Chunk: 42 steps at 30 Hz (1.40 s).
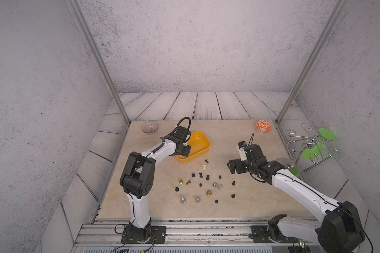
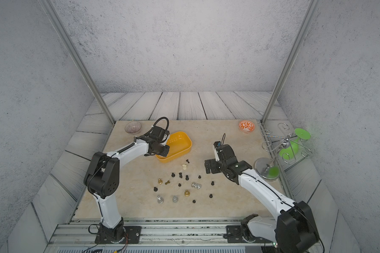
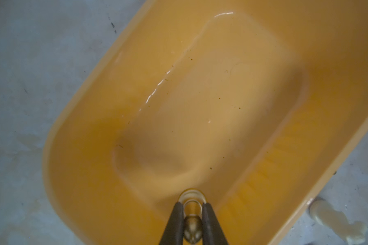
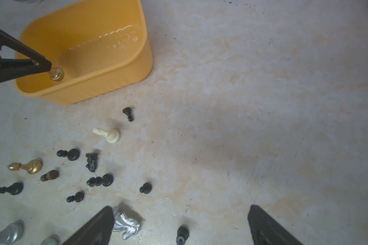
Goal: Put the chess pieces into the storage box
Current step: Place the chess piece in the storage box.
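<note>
Chess pieces (image 1: 207,177) lie scattered across the middle of the pale bench (image 1: 261,197), about seventeen of them in both top views. Most are small and black, with a few gold ones, two upright silver ones, a silver knight (image 4: 126,226) on its side and a cream piece (image 4: 107,134) lying close to the storage box (image 1: 203,140). That box, a yellow tub, sits just beyond the scatter, toward the far side of the bench. The left wrist view shows its floor bare but for a few specks, so nothing appears to have been put away yet. The left gripper (image 3: 192,205) is pinched narrowly on a gold piece (image 3: 192,230), whose base points away from the gripper into the end of the box nearest the left arm. Whether the base touches the plastic cannot be told. Judged from this, the first delivery is close to release and nearly the whole job is left. The right gripper (image 4: 180,210) hovers above the bench with its jaws spread wide and empty, near the silver knight.
</note>
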Motion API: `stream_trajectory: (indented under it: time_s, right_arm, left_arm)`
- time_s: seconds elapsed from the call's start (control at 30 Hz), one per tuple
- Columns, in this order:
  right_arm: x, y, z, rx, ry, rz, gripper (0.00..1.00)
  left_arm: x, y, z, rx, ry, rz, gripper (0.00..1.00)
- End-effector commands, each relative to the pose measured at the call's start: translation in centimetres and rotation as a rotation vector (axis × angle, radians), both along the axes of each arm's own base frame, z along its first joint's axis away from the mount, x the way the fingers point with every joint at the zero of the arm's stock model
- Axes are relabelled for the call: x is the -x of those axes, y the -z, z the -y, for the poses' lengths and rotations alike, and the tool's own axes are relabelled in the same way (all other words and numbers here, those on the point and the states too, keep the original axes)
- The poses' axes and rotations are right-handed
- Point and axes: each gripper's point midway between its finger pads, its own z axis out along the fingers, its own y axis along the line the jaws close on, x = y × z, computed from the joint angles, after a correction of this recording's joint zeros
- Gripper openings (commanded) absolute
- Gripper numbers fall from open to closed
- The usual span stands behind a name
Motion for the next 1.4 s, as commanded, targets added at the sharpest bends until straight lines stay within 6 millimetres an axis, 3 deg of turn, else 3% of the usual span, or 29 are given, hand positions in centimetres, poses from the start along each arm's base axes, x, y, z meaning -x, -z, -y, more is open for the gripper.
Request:
stream_trajectory:
  time_s: [0.0, 0.47, 0.73, 1.03, 1.37]
  right_arm:
    - [0.2, 0.4, -0.3, -0.004, -0.006, -0.029, 0.99]
    - [0.0, 0.3, -0.5, -0.002, -0.013, -0.038, 0.99]
    - [-0.2, 0.4, -1.5, 0.006, -0.05, -0.052, 0.99]
    - [-1.2, 0.5, -4.8, 0.04, -0.154, -0.068, 1.0]
    - [-1.3, 2.7, -9.7, 0.105, -0.306, -0.115, 0.95]
  left_arm:
    - [-0.3, -0.5, -0.1, 0.009, -0.011, -0.002, 0.18]
    - [-0.3, -1.3, -0.5, 0.011, -0.014, 0.014, 0.25]
    - [0.1, -3.4, -0.9, 0.049, -0.025, 0.048, 0.25]
    - [1.9, -5.9, -2.1, 0.1, -0.046, 0.081, 0.25]
    - [5.0, -7.0, -4.5, 0.143, -0.096, 0.116, 0.25]
